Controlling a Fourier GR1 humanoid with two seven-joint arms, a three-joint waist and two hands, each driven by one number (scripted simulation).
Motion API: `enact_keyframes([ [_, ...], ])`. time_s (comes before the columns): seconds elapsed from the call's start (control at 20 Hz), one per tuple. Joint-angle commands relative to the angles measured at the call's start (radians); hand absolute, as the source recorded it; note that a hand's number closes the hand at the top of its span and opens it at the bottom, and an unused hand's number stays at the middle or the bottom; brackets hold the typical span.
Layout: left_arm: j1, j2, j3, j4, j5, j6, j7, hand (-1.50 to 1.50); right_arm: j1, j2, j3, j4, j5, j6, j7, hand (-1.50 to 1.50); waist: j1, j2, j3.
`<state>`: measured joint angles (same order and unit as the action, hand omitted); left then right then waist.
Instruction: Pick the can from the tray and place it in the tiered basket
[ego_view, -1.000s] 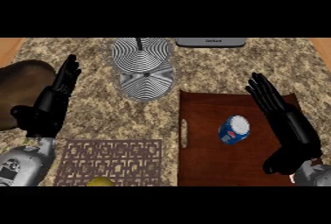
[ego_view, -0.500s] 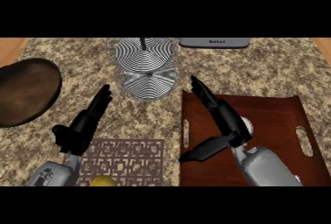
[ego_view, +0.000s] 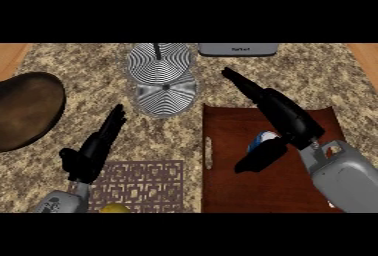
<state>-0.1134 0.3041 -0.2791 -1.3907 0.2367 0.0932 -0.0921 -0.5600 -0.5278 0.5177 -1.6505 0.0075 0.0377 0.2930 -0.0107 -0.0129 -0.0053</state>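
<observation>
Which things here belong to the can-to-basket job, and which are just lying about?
Job: can, tray, tiered basket, right hand.
Lying about: brown plate, patterned mat, yellow fruit, grey appliance.

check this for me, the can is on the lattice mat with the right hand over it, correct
Not quite. In the head view the can is on the brown tray, not the lattice mat; the right hand is over it.
</observation>
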Motion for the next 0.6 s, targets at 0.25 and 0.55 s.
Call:
enact_keyframes([
  [0.25,0.016,0.006,0.007,0.018,0.009,-0.031,-0.020,0.00,-0.221,-0.296,0.142,-0.173,0.050,0.460,0.357,-1.50,0.001,-0.005,-0.002],
  [0.55,0.002,-0.005,0.027,0.008,0.001,-0.051,-0.029,0.00,-0.234,-0.212,0.110,-0.299,-0.074,0.576,0.648,-1.50,0.009,0.009,0.004],
])
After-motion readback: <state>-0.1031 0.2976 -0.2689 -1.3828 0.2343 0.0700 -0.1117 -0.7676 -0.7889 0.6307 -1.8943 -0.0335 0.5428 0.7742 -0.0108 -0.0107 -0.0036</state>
